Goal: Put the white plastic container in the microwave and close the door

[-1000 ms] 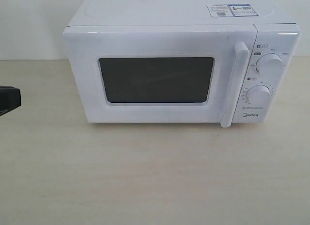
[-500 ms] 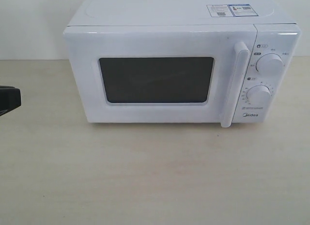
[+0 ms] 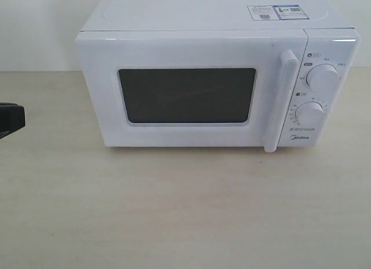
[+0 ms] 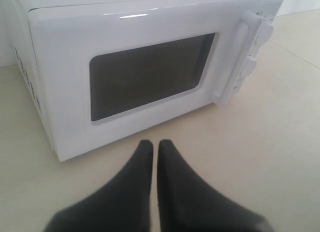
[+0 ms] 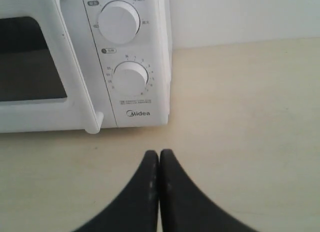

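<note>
The microwave (image 3: 214,83) stands toward the back of the table (image 3: 185,211), wall (image 3: 35,25) behind it; its door (image 3: 185,95) faces front, handle (image 3: 278,101) and dials (image 3: 322,77) at the right, sticker (image 3: 275,12) on top.

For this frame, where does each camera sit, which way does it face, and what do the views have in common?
Exterior: in front of the microwave, slightly above, facing its door; a dark bit of the left arm at the edge.
Left wrist: low above the table, facing the door obliquely; left gripper shut.
Right wrist: low, facing the dials; right gripper shut.
Shared: all three show the door handle.
</note>
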Available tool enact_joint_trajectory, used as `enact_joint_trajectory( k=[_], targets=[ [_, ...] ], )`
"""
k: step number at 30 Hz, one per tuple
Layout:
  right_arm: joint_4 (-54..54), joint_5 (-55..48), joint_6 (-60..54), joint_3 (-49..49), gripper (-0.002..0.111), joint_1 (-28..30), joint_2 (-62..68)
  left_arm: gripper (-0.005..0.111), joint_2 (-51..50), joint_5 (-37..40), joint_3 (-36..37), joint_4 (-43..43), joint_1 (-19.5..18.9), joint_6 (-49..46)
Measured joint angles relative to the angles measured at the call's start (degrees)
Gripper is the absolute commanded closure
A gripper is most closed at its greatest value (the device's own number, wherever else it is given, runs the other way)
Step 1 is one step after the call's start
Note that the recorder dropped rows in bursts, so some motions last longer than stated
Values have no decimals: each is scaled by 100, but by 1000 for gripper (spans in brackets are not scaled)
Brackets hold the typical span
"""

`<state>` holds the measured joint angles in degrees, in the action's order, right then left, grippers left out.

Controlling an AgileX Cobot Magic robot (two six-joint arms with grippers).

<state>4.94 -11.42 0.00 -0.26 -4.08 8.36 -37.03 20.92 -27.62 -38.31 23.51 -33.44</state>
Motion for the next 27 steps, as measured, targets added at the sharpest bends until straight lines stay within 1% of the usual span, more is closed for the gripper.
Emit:
enact_joint_trajectory(
  k=[6,9,27],
  targets=[
    [-96,-589,-104,0,109,0,-661,102,0,0,0,0,0,0],
    [-134,-769,-117,0,109,0,-788,102,0,0,0,0,0,0],
    [-260,-866,-143,25,109,67,-810,102,0,0,0,0,0,0]
  ],
)
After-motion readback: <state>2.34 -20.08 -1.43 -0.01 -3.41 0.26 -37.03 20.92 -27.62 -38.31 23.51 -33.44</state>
